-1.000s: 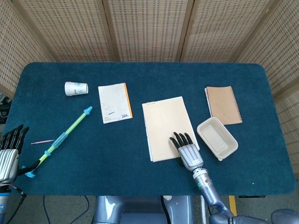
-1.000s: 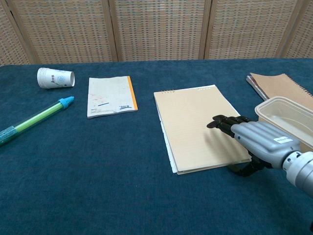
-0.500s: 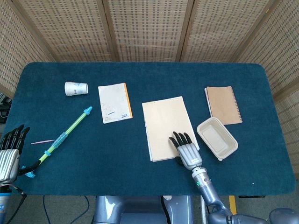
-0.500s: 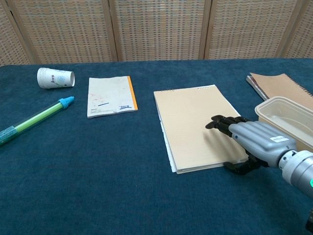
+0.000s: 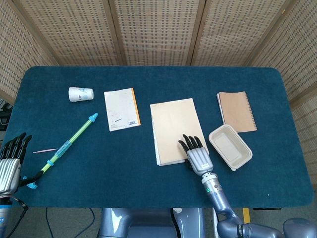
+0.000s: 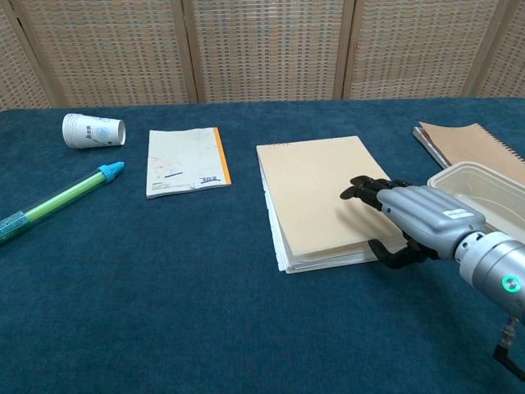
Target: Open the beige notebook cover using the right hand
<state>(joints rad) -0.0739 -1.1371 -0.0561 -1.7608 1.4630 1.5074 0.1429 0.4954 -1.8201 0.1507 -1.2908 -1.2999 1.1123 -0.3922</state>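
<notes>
Chest view, tray (image 6: 484,197) with nothing in it, cup (image 6: 93,130) on its side, two notebooks, beige (image 6: 316,201) and brown (image 6: 463,142), my right hand (image 6: 410,222) pinching beige's near corner, left hand (image 5: 10,166) idle, fingers straight and apart

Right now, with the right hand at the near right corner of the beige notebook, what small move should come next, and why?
Probably lift the right hand a little and swing it toward the left. Its thumb seems hooked under the near edge of the beige notebook with the fingers on top, and the cover looks only slightly raised, not yet open.
</notes>
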